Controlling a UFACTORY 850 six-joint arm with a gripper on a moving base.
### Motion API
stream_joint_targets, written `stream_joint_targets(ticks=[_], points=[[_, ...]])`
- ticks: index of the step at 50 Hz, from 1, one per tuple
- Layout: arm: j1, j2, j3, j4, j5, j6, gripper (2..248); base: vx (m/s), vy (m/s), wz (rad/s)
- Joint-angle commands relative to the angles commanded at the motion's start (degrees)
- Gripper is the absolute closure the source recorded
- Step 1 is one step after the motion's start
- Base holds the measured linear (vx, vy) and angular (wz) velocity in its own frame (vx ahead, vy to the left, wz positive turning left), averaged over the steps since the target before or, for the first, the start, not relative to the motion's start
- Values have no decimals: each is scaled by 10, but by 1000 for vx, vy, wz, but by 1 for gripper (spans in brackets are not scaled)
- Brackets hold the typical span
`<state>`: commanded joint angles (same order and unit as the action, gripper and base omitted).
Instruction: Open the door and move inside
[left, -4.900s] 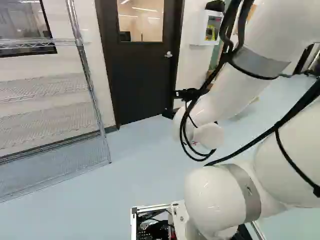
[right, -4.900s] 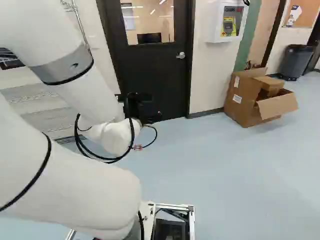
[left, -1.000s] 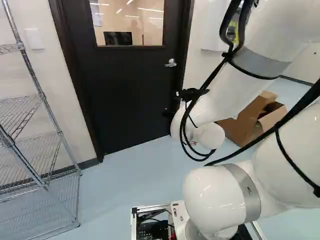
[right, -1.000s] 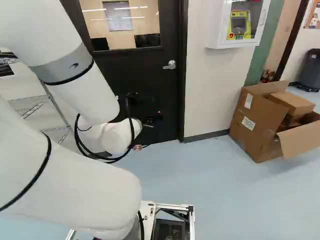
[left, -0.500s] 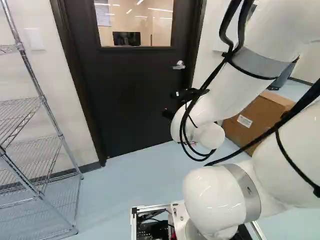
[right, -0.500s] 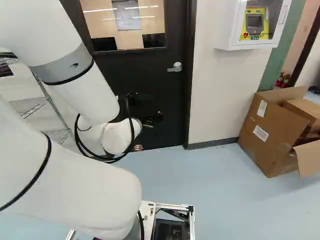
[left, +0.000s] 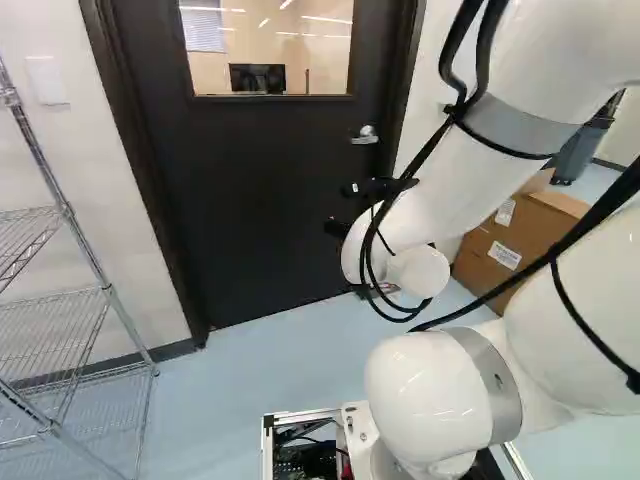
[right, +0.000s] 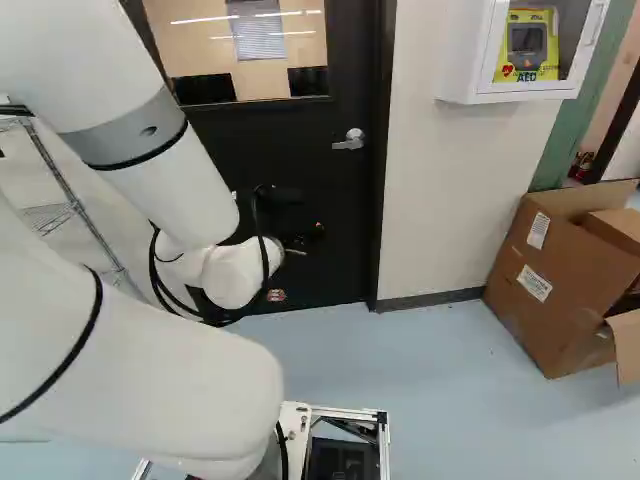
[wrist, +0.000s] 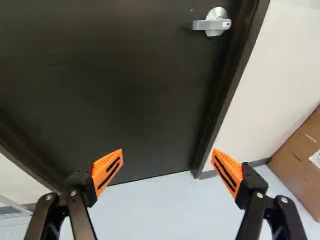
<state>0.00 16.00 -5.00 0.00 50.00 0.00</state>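
Wrist view shows the tool (left: 343, 209) spread wide, its orange pads (wrist: 107, 171) well apart, with the closed black door (wrist: 110, 85) ahead of it. By the left base view, the door's silver lever handle (left: 364, 138) is above and right of the tool, a cardboard box (left: 520, 235) lower right, and wire shelving (left: 50, 340) to its left.

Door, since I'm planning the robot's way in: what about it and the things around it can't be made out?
- Door top: cut off by the top edge, all views.
- Latch near the handle: hidden between door and frame, wrist view.
- Shelf: cut off by the left edge, left base view.
- Box: cut off by the right edge, right base view.
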Motion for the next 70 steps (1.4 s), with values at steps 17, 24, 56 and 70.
stream_joint_targets(ticks=[17,24,56,70], points=[[0,0,0,0,0,0,3,183,-11,-13],[0,0,0,0,0,0,3,167,-1,-21],[0,0,0,0,0,0,3,88,-1,-11],[0,-1,-14,0,0,0,3,0,0,0]])
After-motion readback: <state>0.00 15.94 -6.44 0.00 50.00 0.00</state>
